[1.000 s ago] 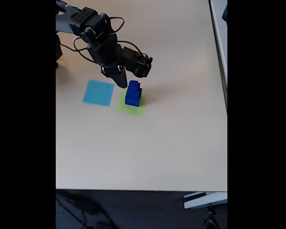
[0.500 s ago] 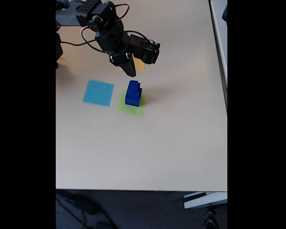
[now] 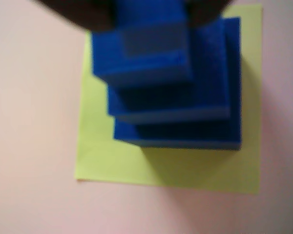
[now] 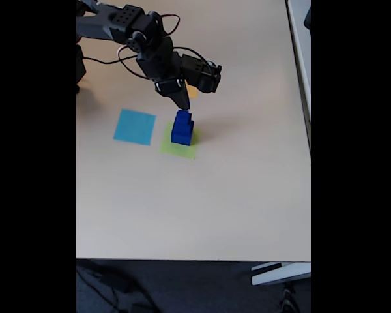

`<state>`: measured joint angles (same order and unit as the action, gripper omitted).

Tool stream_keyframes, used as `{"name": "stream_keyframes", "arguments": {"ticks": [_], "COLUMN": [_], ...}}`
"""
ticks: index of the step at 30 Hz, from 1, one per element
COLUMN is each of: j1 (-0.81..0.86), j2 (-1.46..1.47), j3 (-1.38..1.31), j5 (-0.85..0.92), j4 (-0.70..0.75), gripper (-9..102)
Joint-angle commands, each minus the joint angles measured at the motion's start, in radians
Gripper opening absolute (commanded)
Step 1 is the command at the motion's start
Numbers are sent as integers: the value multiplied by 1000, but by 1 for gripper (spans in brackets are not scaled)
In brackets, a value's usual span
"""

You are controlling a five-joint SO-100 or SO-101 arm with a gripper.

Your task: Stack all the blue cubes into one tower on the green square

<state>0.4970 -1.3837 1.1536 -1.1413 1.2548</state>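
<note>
Blue cubes stacked (stepped tower) on green square.

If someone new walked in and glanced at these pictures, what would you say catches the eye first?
The stepped tower of blue cubes stands out at once: dark blue, each cube smaller than the one below, sitting on the green square, pushed toward its top edge in the wrist view. Next comes the black arm, whose gripper hangs just above the tower's top in the fixed view. A light-blue paper square lies to the left of the stack there.
</note>
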Motion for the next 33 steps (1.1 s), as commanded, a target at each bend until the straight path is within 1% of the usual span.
{"name": "stream_keyframes", "arguments": {"ticks": [1,20,33], "j1": [-6,41,31], "j2": [-32,-40,-35], "j3": [3,17,9], "j5": [-2,28,14], "j4": [-26,-20,-32], "gripper": [1,1,1]}}
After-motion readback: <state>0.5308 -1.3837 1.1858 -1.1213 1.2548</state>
